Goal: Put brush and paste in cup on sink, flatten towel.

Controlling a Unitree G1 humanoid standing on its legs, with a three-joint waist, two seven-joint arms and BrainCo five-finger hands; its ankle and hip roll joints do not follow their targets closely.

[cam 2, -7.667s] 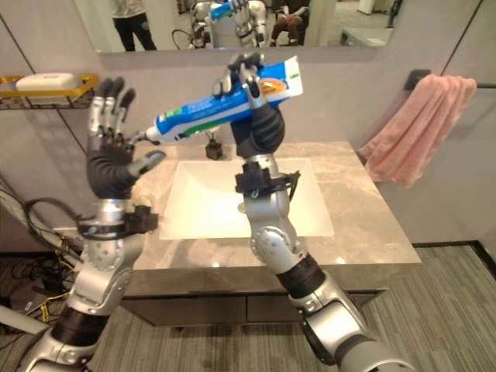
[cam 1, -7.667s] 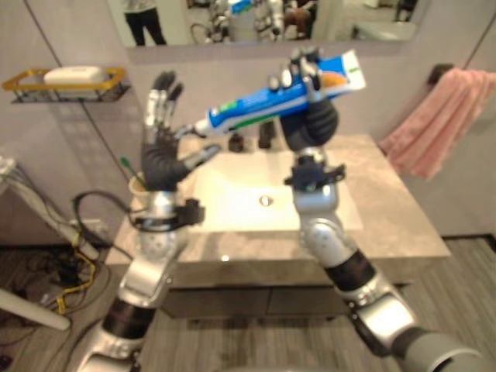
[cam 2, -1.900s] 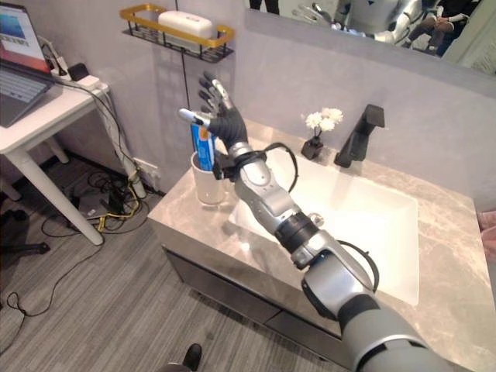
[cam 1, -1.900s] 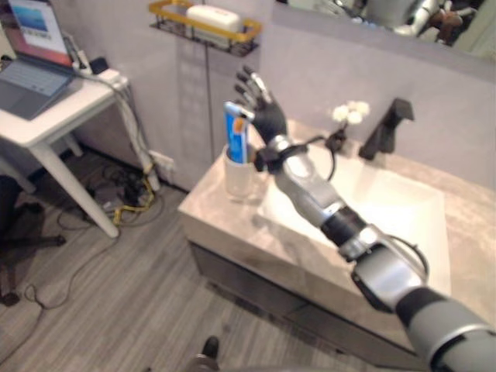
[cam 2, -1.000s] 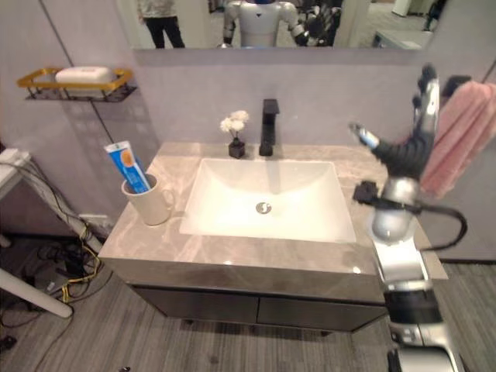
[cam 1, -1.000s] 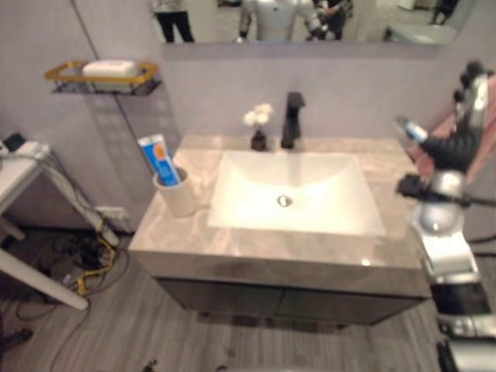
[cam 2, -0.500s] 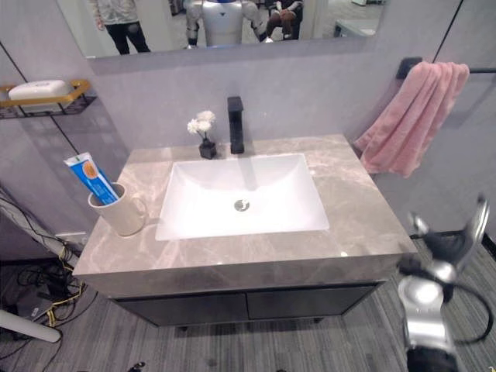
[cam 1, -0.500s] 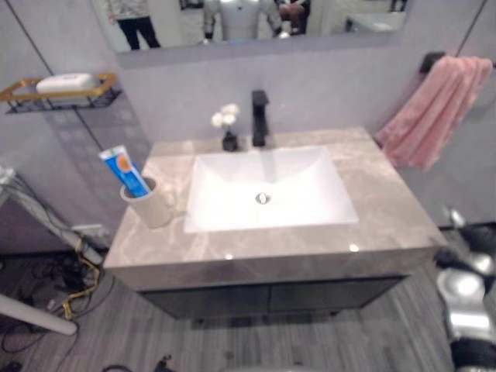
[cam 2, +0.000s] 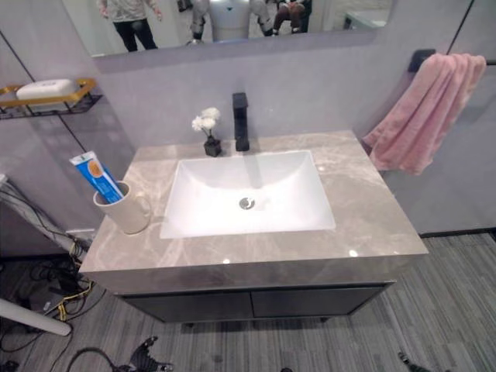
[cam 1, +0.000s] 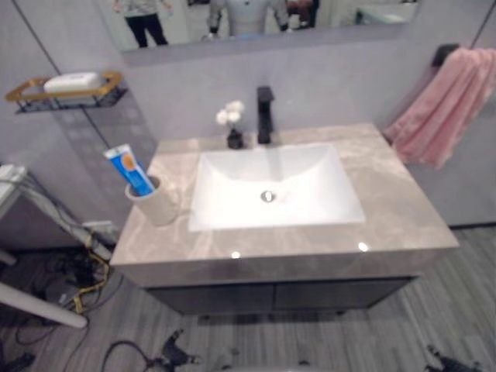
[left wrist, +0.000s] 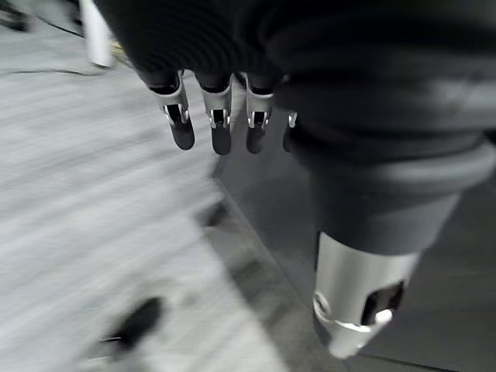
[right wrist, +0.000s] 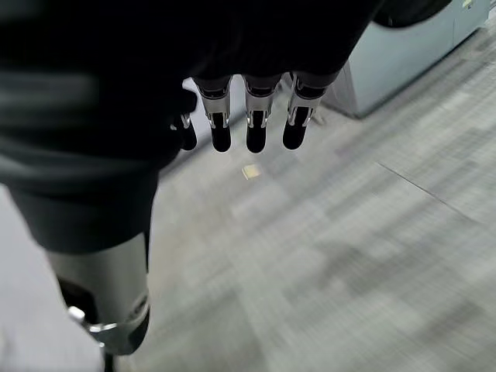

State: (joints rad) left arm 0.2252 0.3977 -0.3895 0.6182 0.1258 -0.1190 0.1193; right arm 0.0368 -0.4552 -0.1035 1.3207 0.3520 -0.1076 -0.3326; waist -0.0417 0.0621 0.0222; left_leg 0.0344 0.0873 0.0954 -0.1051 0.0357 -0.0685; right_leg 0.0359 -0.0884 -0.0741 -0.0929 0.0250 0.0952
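Even, soft indoor light falls from above; the white basin (cam 2: 248, 194) is the brightest patch, near blown out. Small glints dot the front of the bench (cam 2: 353, 253). The left eye view is hazier and softer than the right. In both wrist views the floor (right wrist: 349, 256) smears with motion blur, the dark hand covers underexposed.

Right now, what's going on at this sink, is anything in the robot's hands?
Nothing is being handled. The toothpaste stands upright in the cup at the left end of the counter, beside the sink. Whether a brush is also in the cup I cannot tell. The pink towel hangs bunched from its bar on the right wall, not flattened. The left hand and right hand hang over the floor, fingers straight, holding nothing.
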